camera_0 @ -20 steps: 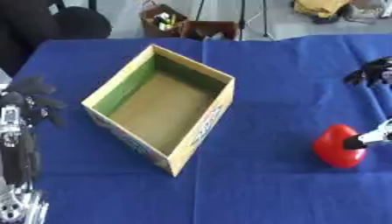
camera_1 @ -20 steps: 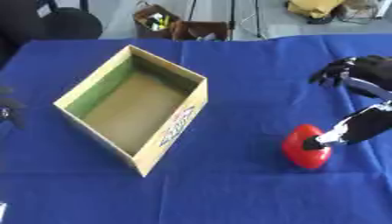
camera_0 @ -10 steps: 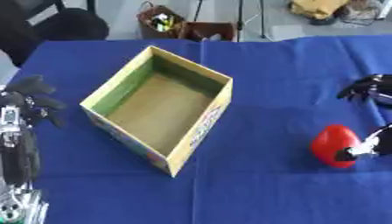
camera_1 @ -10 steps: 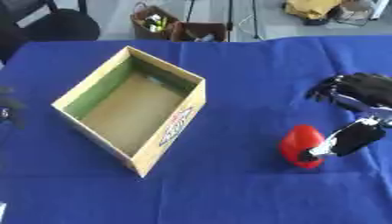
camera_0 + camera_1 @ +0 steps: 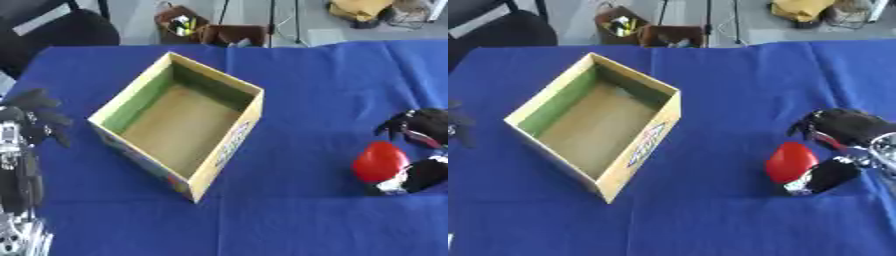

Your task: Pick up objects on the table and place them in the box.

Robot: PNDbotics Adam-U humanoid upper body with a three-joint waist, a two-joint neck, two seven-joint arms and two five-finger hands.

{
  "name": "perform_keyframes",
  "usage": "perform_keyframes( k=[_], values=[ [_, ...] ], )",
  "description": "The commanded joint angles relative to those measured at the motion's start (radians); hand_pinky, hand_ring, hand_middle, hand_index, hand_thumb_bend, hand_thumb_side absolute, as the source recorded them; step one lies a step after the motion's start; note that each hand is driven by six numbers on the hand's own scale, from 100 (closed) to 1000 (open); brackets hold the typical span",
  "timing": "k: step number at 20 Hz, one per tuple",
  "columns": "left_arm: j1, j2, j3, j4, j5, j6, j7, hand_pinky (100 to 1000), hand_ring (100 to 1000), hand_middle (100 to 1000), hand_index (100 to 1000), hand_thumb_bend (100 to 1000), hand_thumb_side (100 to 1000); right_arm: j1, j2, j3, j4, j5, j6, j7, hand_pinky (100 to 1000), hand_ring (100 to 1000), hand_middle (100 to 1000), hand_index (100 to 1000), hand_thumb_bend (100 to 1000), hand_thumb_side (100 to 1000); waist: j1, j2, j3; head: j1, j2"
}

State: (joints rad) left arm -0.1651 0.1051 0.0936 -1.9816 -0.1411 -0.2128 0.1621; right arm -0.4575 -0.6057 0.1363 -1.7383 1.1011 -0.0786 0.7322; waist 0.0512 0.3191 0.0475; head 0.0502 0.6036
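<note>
An open cardboard box [image 5: 226, 150] with a green inner wall stands askew on the blue cloth, left of centre, with nothing showing inside. A red rounded object [image 5: 791, 161] sits on the cloth at the right. My right hand [image 5: 846, 126] comes in from the right edge around it. The thumb [image 5: 822, 177] lies against the object's lower right side. The curled fingers arch just above its top, with a strip of cloth showing between. My left hand [image 5: 33, 116] hangs at the left edge, fingers relaxed and holding nothing.
The blue cloth [image 5: 289, 210] covers the whole table. Beyond its far edge are a dark chair [image 5: 61, 30], a brown box of small items [image 5: 188, 25] and a yellow bag [image 5: 354, 7] on the floor.
My right hand's fingers have come down from well above the red object to just over its top. The thumb stays against its side. The left arm has not moved.
</note>
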Motion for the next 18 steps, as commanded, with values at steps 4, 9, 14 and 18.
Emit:
perform_keyframes(
  k=[4, 9, 14, 18],
  values=[
    [-0.01, 0.014, 0.006, -0.018, 0.001, 0.001, -0.001, 291, 495, 570, 751, 100, 928, 0.009, 0.006, -0.007, -0.003, 0.053, 0.003, 0.01, 552, 582, 596, 833, 722, 753, -0.004, -0.013, 0.0, -0.003, -0.014],
    [-0.011, 0.014, 0.005, -0.018, 0.002, 0.001, -0.002, 290, 496, 570, 751, 100, 929, 0.017, 0.016, -0.006, 0.001, 0.074, 0.005, 0.005, 526, 563, 579, 828, 666, 759, -0.004, -0.011, 0.002, -0.004, -0.017],
    [-0.01, 0.013, 0.005, -0.018, 0.002, 0.001, -0.003, 290, 496, 570, 751, 100, 929, 0.013, 0.019, -0.004, -0.005, 0.053, 0.012, -0.022, 464, 515, 527, 810, 554, 769, -0.004, -0.01, 0.003, -0.005, -0.019],
    [-0.009, 0.012, 0.005, -0.018, 0.001, 0.001, -0.004, 289, 496, 570, 751, 100, 930, 0.011, 0.021, -0.002, -0.013, 0.02, 0.02, -0.051, 412, 479, 493, 791, 470, 774, -0.003, -0.008, 0.002, -0.006, -0.02]
  ],
)
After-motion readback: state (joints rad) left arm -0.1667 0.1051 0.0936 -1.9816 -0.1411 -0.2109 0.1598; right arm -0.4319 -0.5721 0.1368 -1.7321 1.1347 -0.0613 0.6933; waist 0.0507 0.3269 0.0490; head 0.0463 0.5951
